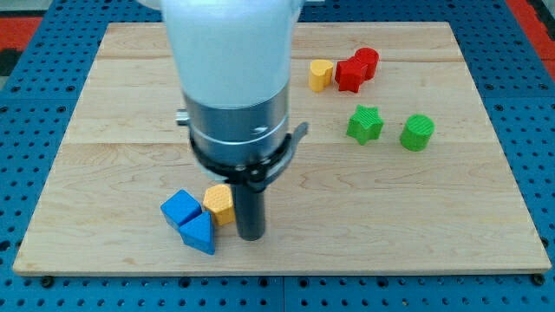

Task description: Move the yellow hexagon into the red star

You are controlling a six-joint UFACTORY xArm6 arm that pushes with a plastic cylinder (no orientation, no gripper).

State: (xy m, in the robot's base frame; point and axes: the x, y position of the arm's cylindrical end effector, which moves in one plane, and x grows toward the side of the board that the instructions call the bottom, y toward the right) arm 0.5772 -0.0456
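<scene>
Our arm [232,61] comes down from the view's top as a broad white housing that fills the upper middle of the frame. Below it sits a grey metal collar [236,130], ringed by a dark clamp band. From that collar our straight dark rod [250,204] hangs upright, and my tip [251,237] rests low in the view, left of centre.

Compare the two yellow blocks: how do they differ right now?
The yellow hexagon lies near the view's bottom, touching the blue blocks, with my tip just at its right. The other yellow block sits near the view's top, right beside the red star, far from my tip. The hexagon looks more orange. Both are small and rest flat on the wooden board.
</scene>
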